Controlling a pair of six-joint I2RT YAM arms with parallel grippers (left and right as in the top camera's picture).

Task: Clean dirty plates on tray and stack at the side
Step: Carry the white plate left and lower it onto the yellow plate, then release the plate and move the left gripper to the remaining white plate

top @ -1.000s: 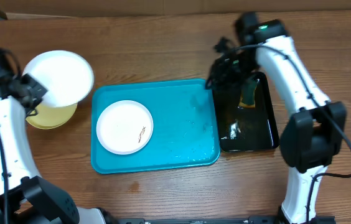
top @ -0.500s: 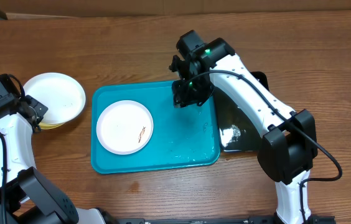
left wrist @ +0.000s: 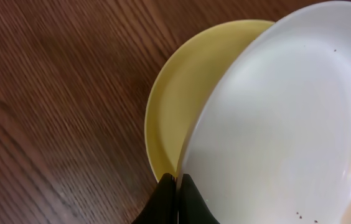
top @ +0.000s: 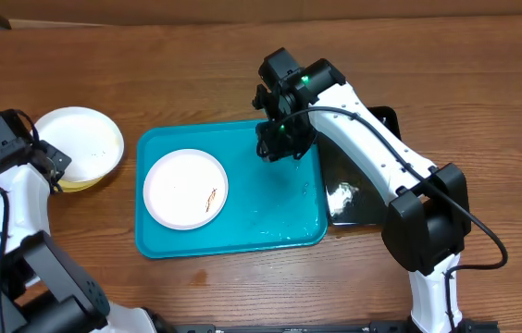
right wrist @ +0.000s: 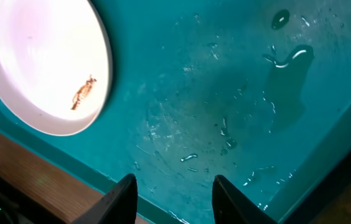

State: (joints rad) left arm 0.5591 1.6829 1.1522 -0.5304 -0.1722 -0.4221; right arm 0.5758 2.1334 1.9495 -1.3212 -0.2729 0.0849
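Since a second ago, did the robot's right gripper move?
Yes. The right gripper swung left, from above the small glossy black rectangular tray to above the top right corner of the large turquoise plastic tray.

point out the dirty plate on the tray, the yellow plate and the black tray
dirty plate (top: 185,189) overhead view, centre of its white face
yellow plate (left wrist: 178,93) left wrist view, bare inner surface
black tray (top: 372,208) overhead view, bare glossy floor
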